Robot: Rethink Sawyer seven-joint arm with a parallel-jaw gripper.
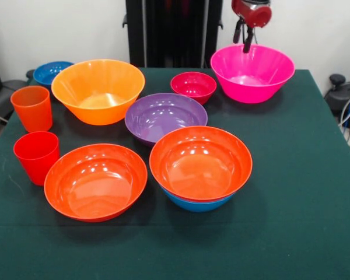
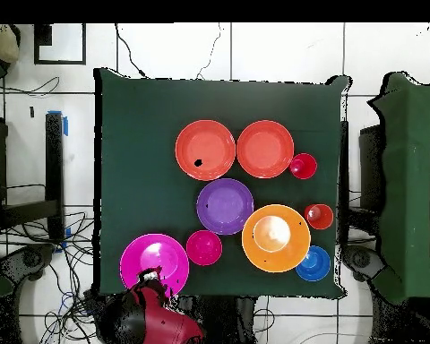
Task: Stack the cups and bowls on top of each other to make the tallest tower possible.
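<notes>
Bowls and cups spread over the green bench; jaws hang over the pink bowl.

Front view: the red-and-black gripper's jaws (image 1: 244, 38) hang at upper right, their tips apart, above the far rim of the large glossy pink plastic bowl (image 1: 252, 73). At lower centre one wide red-orange plastic bowl (image 1: 200, 163) sits nested in the medium blue plastic bowl (image 1: 196, 204). The second wide red-orange bowl (image 1: 95, 181) lies lower left, the purple bowl (image 1: 165, 116) at centre, the small magenta bowl (image 1: 193, 86) just behind it. The large yellow-orange bowl (image 1: 98, 90), small blue bowl (image 1: 51, 72), ribbed orange tumbler (image 1: 32, 108) and smooth red tumbler (image 1: 37, 156) stand left.

Overhead view: the gripper (image 2: 149, 277) overlaps the pink bowl's (image 2: 154, 260) lower edge at lower left of the bench (image 2: 138, 161).
</notes>
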